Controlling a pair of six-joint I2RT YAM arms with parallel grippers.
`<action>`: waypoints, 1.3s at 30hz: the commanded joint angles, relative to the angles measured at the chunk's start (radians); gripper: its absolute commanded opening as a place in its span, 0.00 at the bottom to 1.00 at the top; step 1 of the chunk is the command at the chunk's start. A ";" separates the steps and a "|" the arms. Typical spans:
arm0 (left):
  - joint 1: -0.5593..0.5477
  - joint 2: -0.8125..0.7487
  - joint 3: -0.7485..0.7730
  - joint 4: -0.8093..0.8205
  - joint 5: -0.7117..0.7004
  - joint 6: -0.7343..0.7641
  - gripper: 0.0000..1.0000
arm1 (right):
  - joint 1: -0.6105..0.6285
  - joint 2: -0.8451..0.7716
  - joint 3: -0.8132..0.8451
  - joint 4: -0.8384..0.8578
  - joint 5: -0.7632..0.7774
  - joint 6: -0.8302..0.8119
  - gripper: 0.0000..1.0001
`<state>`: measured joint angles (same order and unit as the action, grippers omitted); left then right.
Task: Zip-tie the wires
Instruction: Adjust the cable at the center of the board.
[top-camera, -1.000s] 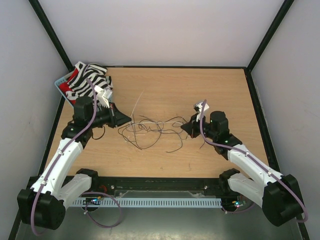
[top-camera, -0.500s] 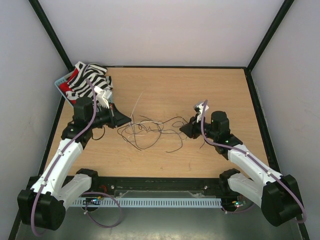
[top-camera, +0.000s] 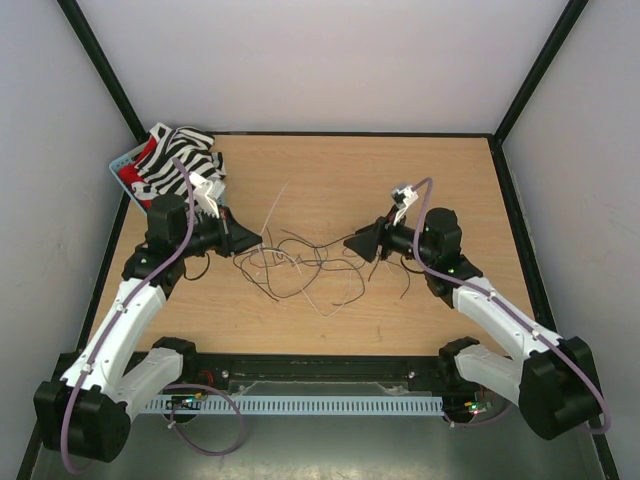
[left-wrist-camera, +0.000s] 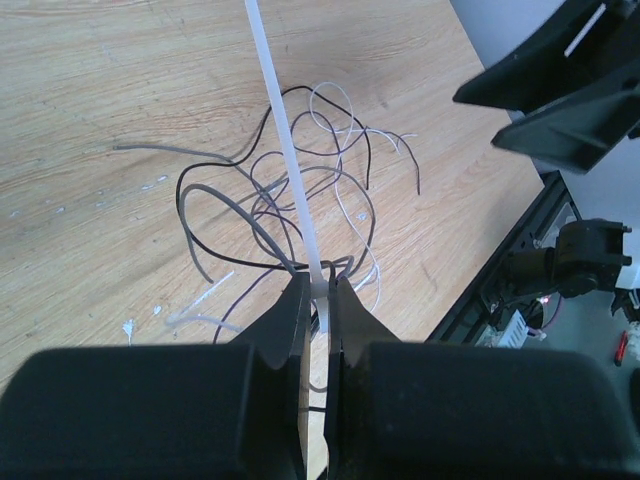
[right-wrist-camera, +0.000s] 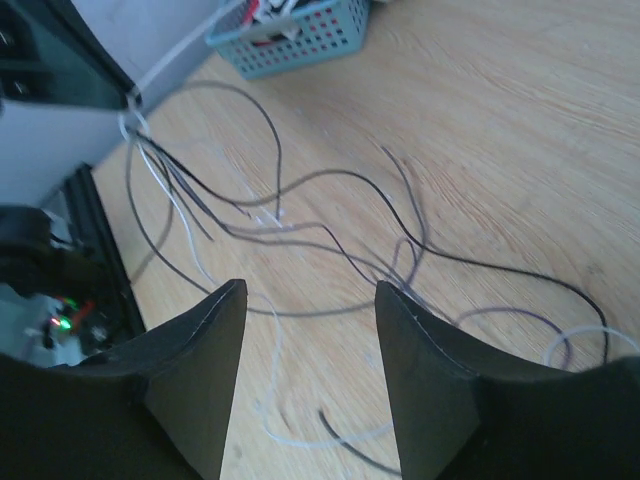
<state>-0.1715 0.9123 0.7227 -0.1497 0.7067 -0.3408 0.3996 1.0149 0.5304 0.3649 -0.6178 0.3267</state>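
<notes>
The wires (top-camera: 300, 268) lie as a loose tangle of thin dark and pale strands in the middle of the wooden table (top-camera: 350, 170), between my two grippers. My left gripper (top-camera: 258, 240) is at their left end. In the left wrist view it (left-wrist-camera: 320, 290) is shut on a white zip tie (left-wrist-camera: 285, 130), right where several wires (left-wrist-camera: 330, 175) bunch together. The tie's long tail (top-camera: 275, 205) sticks up and away. My right gripper (top-camera: 350, 245) hovers at the tangle's right end. It (right-wrist-camera: 308, 300) is open, with nothing between its fingers and wires (right-wrist-camera: 300, 228) on the table below.
A teal basket (top-camera: 125, 165) under a zebra-striped cloth (top-camera: 175, 160) stands at the back left corner, behind the left arm; its mesh wall (right-wrist-camera: 300, 35) also shows in the right wrist view. Black frame rails border the table (top-camera: 505, 200).
My right gripper has opened and moved left and slightly up toward the tangle. The right-hand strands have dropped and spread on the table. The left gripper has stayed put.
</notes>
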 joint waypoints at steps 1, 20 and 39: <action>-0.024 -0.030 0.004 0.024 0.014 0.056 0.00 | 0.012 0.055 0.034 0.255 0.003 0.312 0.66; -0.173 -0.016 -0.012 0.062 -0.075 0.120 0.00 | 0.257 0.402 0.226 0.448 0.255 0.623 0.81; -0.212 0.008 -0.012 0.086 -0.096 0.118 0.00 | 0.317 0.573 0.290 0.584 0.187 0.716 0.37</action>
<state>-0.3759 0.9176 0.7166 -0.1078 0.6178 -0.2344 0.7113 1.5673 0.7910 0.8658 -0.4019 1.0107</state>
